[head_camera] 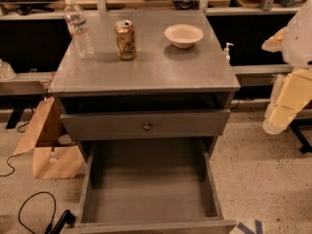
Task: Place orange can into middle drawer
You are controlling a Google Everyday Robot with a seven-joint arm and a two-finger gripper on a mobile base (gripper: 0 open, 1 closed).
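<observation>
The orange can [126, 39] stands upright on the grey cabinet top [146, 69], at the back and left of centre. The middle drawer [151, 194] is pulled out wide open below, and its bare floor holds nothing. My gripper [287, 99] is at the right edge of the camera view, a blurred white and pale yellow shape. It is off to the right of the cabinet, well away from the can and holding nothing that I can see.
A clear water bottle [78, 28] stands left of the can and a white bowl [184, 35] right of it. The drawer front with a round knob [146, 126] is above the open drawer. A paper bag [46, 140] and cables [29, 211] lie on the floor at left.
</observation>
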